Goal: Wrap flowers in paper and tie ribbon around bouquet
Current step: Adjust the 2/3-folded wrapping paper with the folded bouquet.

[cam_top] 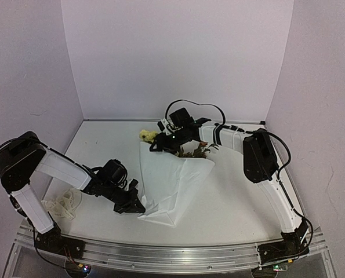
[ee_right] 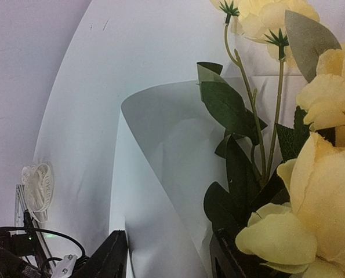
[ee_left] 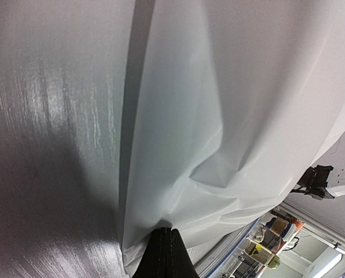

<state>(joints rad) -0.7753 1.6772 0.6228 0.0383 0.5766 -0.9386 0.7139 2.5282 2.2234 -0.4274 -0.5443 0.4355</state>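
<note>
Only left wrist and top external show left hand [ee_left: 170, 233] pinching paper [ee_left: 230, 104] edge.

The flowers [ee_right: 320, 197], right of the right end effector [ee_right: 167, 255], ran off the frame's edge, their stem ends hidden behind leaves [ee_right: 230, 107]. The ribbon [ee_right: 37, 188], far to its left, bore lettering too small to read.

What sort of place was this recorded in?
Probably a lab robot cell: plain white walls box in a white table, a left arm and right arm stand on a metal rail, and cluttered shelves show beyond.
</note>
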